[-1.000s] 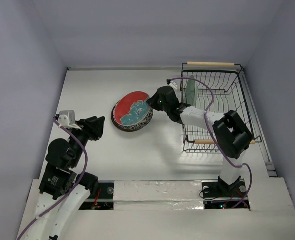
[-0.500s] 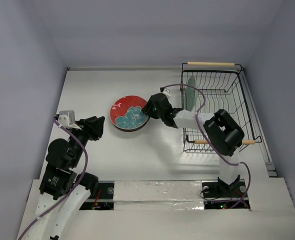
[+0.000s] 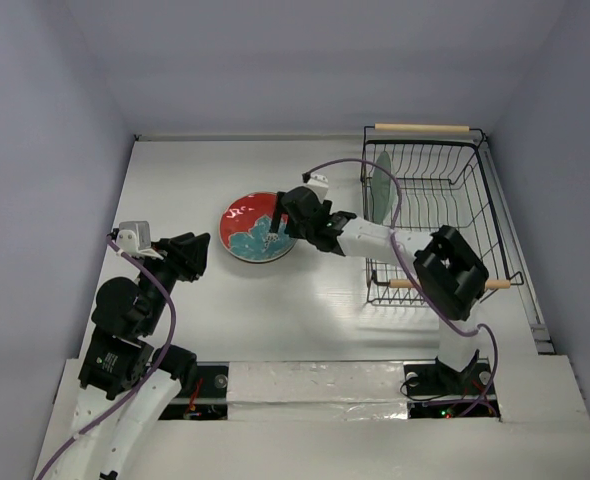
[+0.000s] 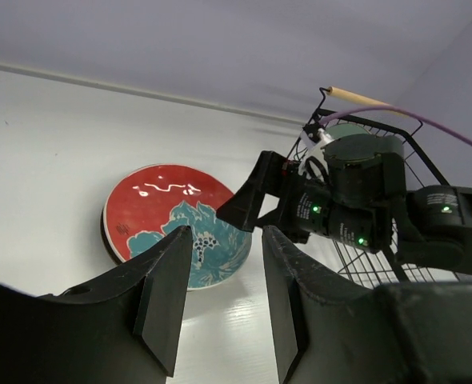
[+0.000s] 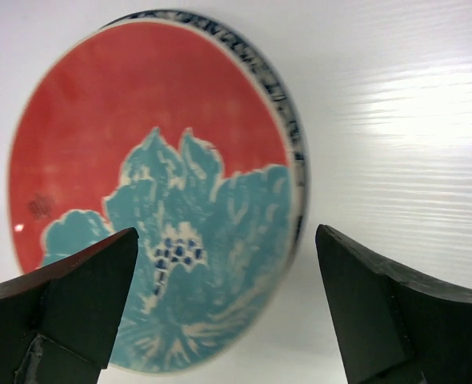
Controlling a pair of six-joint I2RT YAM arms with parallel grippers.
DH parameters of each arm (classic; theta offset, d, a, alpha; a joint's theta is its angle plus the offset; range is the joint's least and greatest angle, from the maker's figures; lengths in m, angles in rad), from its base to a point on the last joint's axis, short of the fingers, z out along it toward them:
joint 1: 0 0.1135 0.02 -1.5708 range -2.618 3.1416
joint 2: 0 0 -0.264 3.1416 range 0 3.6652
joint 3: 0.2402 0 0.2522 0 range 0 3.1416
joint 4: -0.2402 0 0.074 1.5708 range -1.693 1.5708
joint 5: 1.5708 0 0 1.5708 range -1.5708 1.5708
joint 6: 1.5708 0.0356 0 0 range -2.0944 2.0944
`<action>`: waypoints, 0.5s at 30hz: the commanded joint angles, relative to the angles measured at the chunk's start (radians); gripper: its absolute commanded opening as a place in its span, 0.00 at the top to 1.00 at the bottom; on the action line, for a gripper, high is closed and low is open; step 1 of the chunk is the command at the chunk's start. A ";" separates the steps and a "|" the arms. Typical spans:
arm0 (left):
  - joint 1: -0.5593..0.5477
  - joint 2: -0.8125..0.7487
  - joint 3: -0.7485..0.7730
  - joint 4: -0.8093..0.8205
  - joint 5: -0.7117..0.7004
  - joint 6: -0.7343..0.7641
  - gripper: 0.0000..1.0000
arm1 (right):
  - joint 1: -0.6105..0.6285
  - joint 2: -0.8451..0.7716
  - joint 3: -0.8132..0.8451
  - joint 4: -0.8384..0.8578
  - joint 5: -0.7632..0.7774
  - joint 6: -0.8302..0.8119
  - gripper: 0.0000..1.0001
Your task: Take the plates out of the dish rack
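Observation:
The red plate with teal flowers (image 3: 247, 222) (image 4: 168, 216) (image 5: 140, 160) lies flat on the table left of the dish rack (image 3: 422, 128). A dark patterned rim (image 5: 256, 60) of another plate shows under it. My right gripper (image 3: 278, 226) (image 5: 232, 320) hovers over the red plate's right edge, open wide, both fingers clear of it. A pale green plate (image 3: 381, 187) (image 4: 344, 128) stands upright at the left end of the black wire rack. My left gripper (image 3: 199, 256) (image 4: 224, 304) stays left of the red plate, part open with nothing between its fingers.
The rack (image 4: 356, 96) fills the table's right side, its near wooden handle (image 3: 410, 284) beside my right arm's elbow. Walls close in on the left, back and right. A purple cable (image 3: 355, 165) arcs over my right arm.
My right gripper has set the red plate down flat, a little to the left, and opened off it. The left arm has not moved.

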 commanded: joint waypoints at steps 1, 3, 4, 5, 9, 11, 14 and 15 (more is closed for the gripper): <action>0.006 0.000 0.002 0.033 0.009 -0.002 0.63 | -0.006 -0.088 0.064 -0.169 0.141 -0.111 0.02; 0.006 0.000 0.002 0.035 0.009 -0.002 0.63 | -0.006 -0.097 0.078 -0.224 0.144 -0.136 0.02; 0.006 -0.002 0.002 0.033 0.009 -0.002 0.63 | -0.006 -0.105 0.099 -0.246 0.144 -0.154 0.02; 0.006 -0.002 0.002 0.033 0.009 -0.001 0.63 | 0.003 -0.112 0.107 -0.266 0.154 -0.160 0.08; 0.006 0.000 0.002 0.032 0.006 -0.002 0.63 | 0.003 -0.258 0.044 -0.226 0.220 -0.203 0.95; 0.006 0.000 0.004 0.032 0.006 -0.002 0.63 | 0.003 -0.368 0.010 -0.218 0.286 -0.248 1.00; 0.006 0.000 0.004 0.033 0.007 -0.002 0.63 | -0.075 -0.442 0.006 -0.249 0.291 -0.310 1.00; 0.006 0.000 0.004 0.032 0.009 -0.002 0.63 | -0.126 -0.482 -0.002 -0.261 0.288 -0.330 1.00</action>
